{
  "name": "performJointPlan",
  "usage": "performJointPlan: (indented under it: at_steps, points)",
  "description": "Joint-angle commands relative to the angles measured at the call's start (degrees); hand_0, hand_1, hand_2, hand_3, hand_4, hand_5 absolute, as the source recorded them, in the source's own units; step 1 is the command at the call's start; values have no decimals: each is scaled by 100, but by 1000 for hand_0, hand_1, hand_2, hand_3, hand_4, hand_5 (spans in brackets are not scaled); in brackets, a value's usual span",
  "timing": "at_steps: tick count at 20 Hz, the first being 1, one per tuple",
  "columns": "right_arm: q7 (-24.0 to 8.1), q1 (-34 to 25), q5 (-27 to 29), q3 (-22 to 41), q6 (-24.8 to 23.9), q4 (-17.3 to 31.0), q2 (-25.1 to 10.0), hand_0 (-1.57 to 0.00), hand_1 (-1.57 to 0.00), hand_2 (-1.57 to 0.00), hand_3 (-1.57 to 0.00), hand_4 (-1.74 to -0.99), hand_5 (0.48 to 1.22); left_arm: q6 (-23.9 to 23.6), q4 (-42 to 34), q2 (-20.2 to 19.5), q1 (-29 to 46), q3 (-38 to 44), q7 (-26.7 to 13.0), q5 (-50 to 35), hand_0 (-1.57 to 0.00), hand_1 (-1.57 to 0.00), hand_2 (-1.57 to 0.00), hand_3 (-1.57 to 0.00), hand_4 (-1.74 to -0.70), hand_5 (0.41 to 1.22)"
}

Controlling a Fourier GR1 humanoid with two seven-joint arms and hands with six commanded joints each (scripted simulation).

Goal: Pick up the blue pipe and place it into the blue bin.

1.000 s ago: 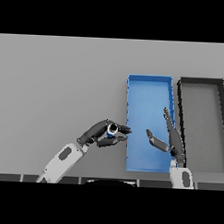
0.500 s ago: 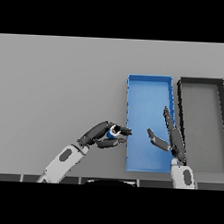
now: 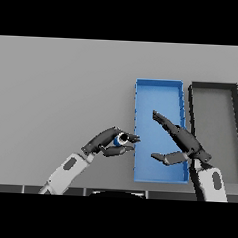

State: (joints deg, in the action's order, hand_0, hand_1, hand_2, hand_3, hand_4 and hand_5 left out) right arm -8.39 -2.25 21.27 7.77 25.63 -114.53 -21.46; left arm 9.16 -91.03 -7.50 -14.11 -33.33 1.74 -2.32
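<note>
1 blue pipe [image 3: 121, 139] is pinched in the left hand [image 3: 106, 142], just left of the 1 blue bin [image 3: 141, 92]. The right hand [image 3: 181, 142] hangs over that bin, fingers straight. 1 black bin [image 3: 192, 102] sits beside it.

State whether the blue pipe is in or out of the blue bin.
Out. The left hand grips the pipe just left of the bin, above the table.

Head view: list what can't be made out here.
- Blue pipe: the left hand curls round it, so its length and shape are hidden.
- Blue bin: the open right hand covers part of its floor.
- Black bin: cut off by the right edge.
</note>
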Motion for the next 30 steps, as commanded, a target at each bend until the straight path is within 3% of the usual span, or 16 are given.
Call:
performJointPlan:
  at_steps: [1, 2, 5, 9, 11, 17, 18, 19, 20, 22, 23, 25, 26, 28, 30]
  points:
    - [-224, -133, 54, 130, 43, -49, -30, 1, 1, 1, 1, -1306, 502, 20, -84, -11, 61, -20, -6, -6, -1571, -1571, -1571, -1487, -1741, 1221]
    - [-407, -335, 85, 275, 74, -56, 0, 1, 1, 1, 1, -1309, 503, 50, -120, 9, 58, -41, -22, 6, -1571, -1571, -1571, -1486, -1741, 1221]
    - [-518, -846, -131, 579, 269, 22, 47, 1, 1, 1, 1, -1306, 521, 84, -179, 27, 88, -41, -107, 61, -1571, -1571, -1571, -1484, -1741, 1221]
    - [-739, -1286, -274, 944, 458, 190, 234, 1, 1, 1, 1, -1241, 530, 226, -70, 88, 129, -2, 9, 60, -1571, -1571, -1571, -1502, -1741, 1221]
    - [-948, -1566, -213, 1075, 472, 320, 375, 1, 1, 1, 1, -1230, 532, 315, -49, 114, 116, 47, 94, 11, -1571, -1571, -1571, -1525, -1741, 1221]
    - [-1151, -2265, -253, 1338, 544, 831, 867, 1, -12, -29, -2, -1222, 506, 445, -104, 80, 148, 70, 5, 149, -1571, -1571, -1571, -1535, -1737, 1221]
    - [-1209, -2452, -247, 1342, 571, 993, 941, -53, -84, -102, -46, -1245, 506, 533, -121, 65, 129, 157, -15, 15, -1571, -1571, -1571, -1484, -1736, 1221]
    - [-1184, -2526, -254, 1376, 654, 1100, 994, -181, -225, -237, -161, -1294, 509, 496, -80, 46, 77, 128, 46, 227, -1394, -1326, -1320, -1288, -1737, 1221]
    - [-1229, -2653, -255, 1397, 704, 1184, 1042, -345, -375, -379, -296, -1335, 507, 588, -94, -141, 3, 86, -242, 414, -1182, -1078, -1063, -1030, -1682, 1221]
    - [-1181, -2745, -342, 1498, 822, 1279, 1123, -718, -699, -739, -635, -1430, 522, 749, -128, -162, 18, 35, -757, 535, -818, -706, -680, -659, -1480, 1221]
    - [-1057, -2769, -278, 1527, 827, 1334, 1190, -888, -873, -905, -768, -1486, 550, 704, -152, -41, 54, 79, -694, 522, -776, -706, -686, -583, -1533, 1221]
    - [-1082, -2749, 191, 1589, 892, 1336, 1163, -1134, -1124, -1145, -957, -1562, 666, 611, -135, 69, 105, 213, -590, 536, -1063, -1017, -969, -939, -1607, 1221]
    - [-1202, -2740, 352, 1629, 846, 1343, 1140, -1221, -1214, -1230, -1080, -1526, 728, 615, -107, 122, 169, 228, -493, 478, -1164, -1128, -1051, -1065, -1634, 1221]
    - [-863, -2727, 465, 1707, 710, 1356, 1178, -1347, -1342, -1353, -1257, -1469, 905, 671, -173, 285, 253, 295, -480, 279, -1311, -1287, -1186, -1247, -1673, 1221]
    - [-345, -2753, 140, 1767, 683, 1364, 1048, -1428, -1425, -1431, -1370, -1441, 1019, 716, -144, 395, 267, 343, -423, 236, -1404, -1390, -1310, -1364, -1697, 1221]
